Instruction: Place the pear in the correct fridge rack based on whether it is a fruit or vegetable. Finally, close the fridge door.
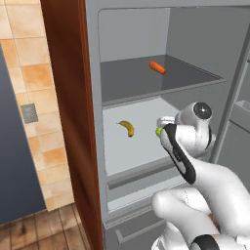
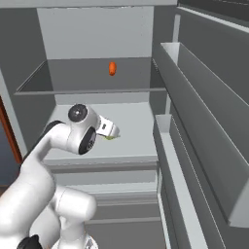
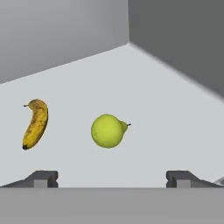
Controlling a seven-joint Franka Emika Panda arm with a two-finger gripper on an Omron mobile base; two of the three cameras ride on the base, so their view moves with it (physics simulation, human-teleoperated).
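Fingertips (image 3: pixel 41 178) sit wide apart at the bottom of my hand view, one near 7 o'clock and one near 5 o'clock, with nothing between them — the gripper (image 3: pixel 112 179) is released and empty. From the left base view I see the gripper (image 1: pixel 163 123) reaching into the fridge at the level of the white shelf; from the right base view the gripper (image 2: pixel 111 130) hangs just over that shelf.

Just beyond the tips, the pear (image 3: pixel 108 130) lies on the fridge rack (image 3: pixel 175 113), close to the middle of my hand view, its stem pointing toward 3 o'clock. It is clear of both fingers. In the left base view only a green sliver of the pear (image 1: pixel 158 131) peeks out beside the hand, and in the right base view the pear (image 2: pixel 112 137) shows just under the hand.

At about 9 o'clock from the pear, apart from it, the banana (image 3: pixel 35 124) lies on the same rack (image 1: pixel 141 141).

Farther up and back, a carrot (image 1: pixel 157 67) rests on the darker shelf (image 1: pixel 132 80) above — well apart from the fruit.

The fridge door (image 2: pixel 209 126) stands open on the right of the right base view, its inner bins facing me.
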